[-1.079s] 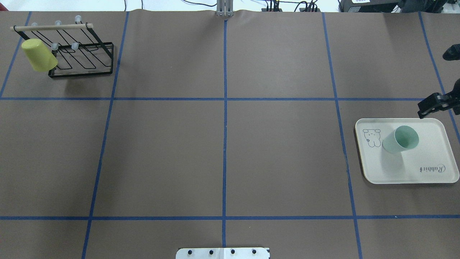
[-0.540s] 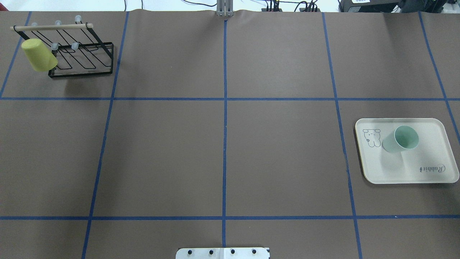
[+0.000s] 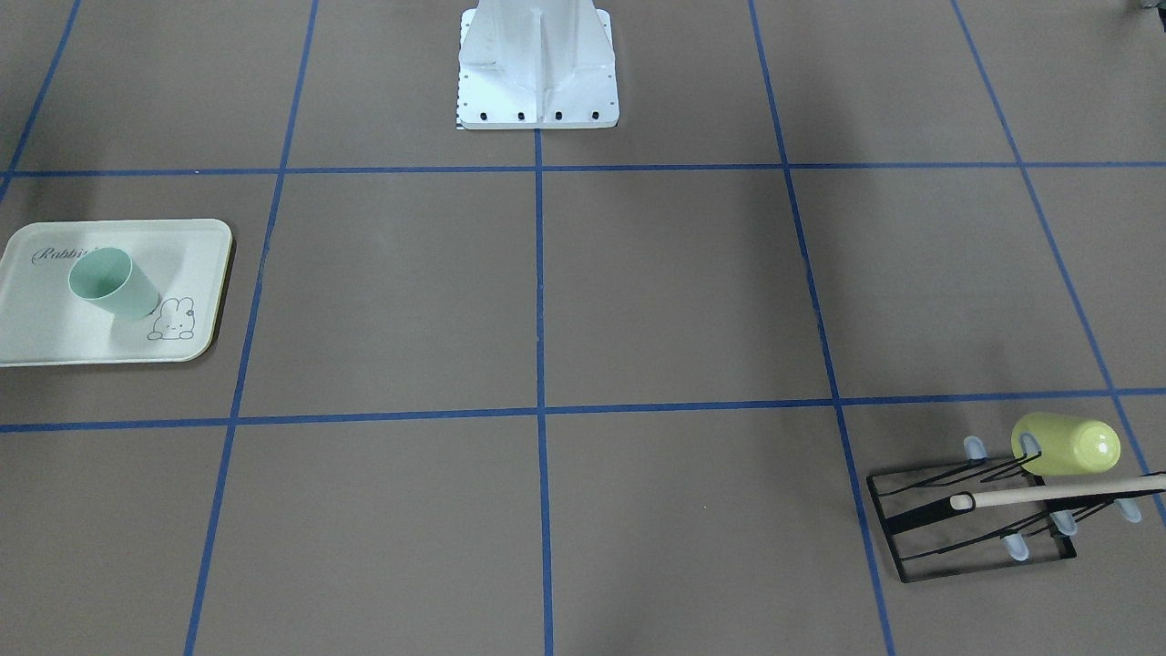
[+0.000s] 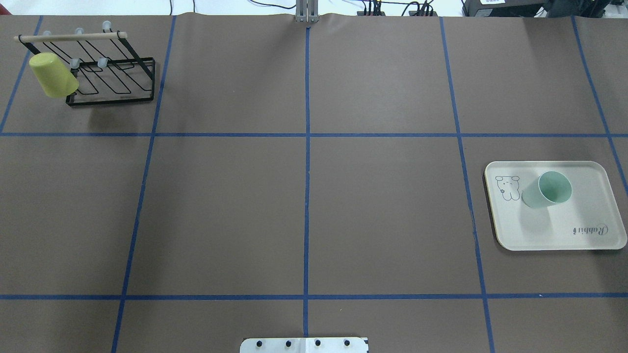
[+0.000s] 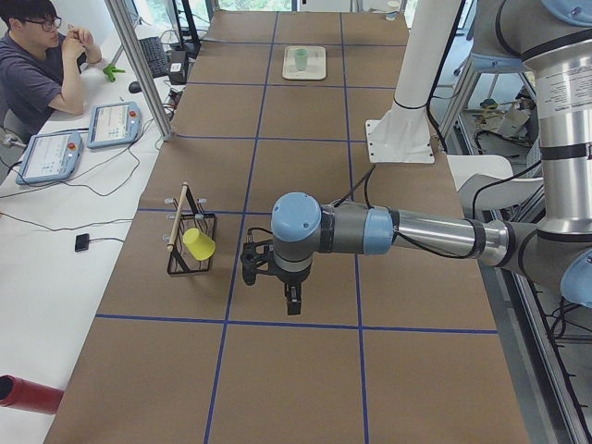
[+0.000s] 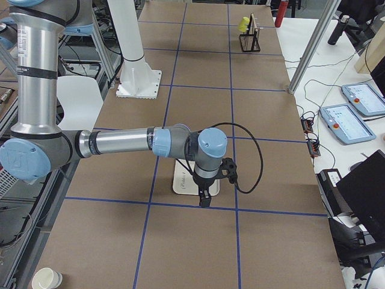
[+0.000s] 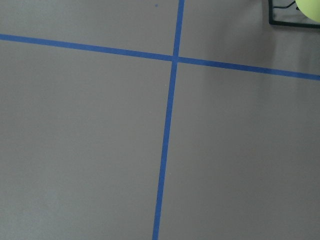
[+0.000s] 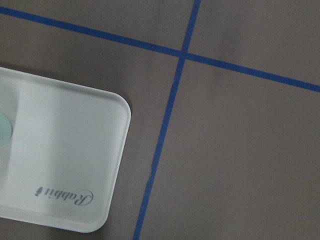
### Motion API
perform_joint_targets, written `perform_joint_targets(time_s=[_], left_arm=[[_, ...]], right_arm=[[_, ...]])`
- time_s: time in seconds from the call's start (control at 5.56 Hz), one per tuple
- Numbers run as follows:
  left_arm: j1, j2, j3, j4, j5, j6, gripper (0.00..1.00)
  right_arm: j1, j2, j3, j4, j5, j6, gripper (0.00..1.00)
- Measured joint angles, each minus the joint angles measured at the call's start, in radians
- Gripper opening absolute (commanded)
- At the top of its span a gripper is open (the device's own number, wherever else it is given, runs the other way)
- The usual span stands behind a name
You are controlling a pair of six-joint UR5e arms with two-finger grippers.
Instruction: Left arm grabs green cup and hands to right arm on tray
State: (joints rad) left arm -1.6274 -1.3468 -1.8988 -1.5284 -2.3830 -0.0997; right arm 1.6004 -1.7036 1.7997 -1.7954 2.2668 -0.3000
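Observation:
The pale mint-green cup [image 4: 548, 190] stands upright, mouth up, on the cream tray [image 4: 554, 235] at the right of the overhead view. Both also show in the front view, the cup [image 3: 111, 282] on the tray [image 3: 55, 351]. The right wrist view shows the tray's corner [image 8: 65, 165] and a sliver of the cup [image 8: 4, 132]. My right gripper [image 6: 204, 197] hangs above the tray's outer side; I cannot tell if it is open. My left gripper [image 5: 292, 302] hangs over bare table near the rack; I cannot tell its state. Neither shows in the overhead view.
A black wire rack [image 4: 113, 83] stands at the far left with a yellow-green cup [image 4: 53, 75] hung on it. The left wrist view catches the rack's corner [image 7: 285, 22]. Blue tape lines cross the brown table. A person sits at the side desk [image 5: 42, 65].
My right gripper, at the overhead view's right edge by the tray 1.1 s ago, has left that view. The green cup stays on the tray.

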Motion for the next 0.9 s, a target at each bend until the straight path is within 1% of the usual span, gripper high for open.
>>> perform_joint_targets(time_s=[0.36, 0.54, 0.9], left_arm=[[0.001, 0.057, 0.043, -0.174, 0.022, -0.001, 1.00], [0.003, 0.070, 0.049, -0.204, 0.029, -0.003, 1.00], [0.004, 0.071, 0.051, -0.215, 0.033, -0.005, 1.00]], right_arm=[[0.032, -0.040, 0.005, 0.002, -0.003, -0.011, 1.00], [0.040, -0.045, 0.003, 0.002, -0.004, -0.006, 1.00], [0.052, -0.051, 0.004, 0.001, -0.003, 0.007, 1.00]])
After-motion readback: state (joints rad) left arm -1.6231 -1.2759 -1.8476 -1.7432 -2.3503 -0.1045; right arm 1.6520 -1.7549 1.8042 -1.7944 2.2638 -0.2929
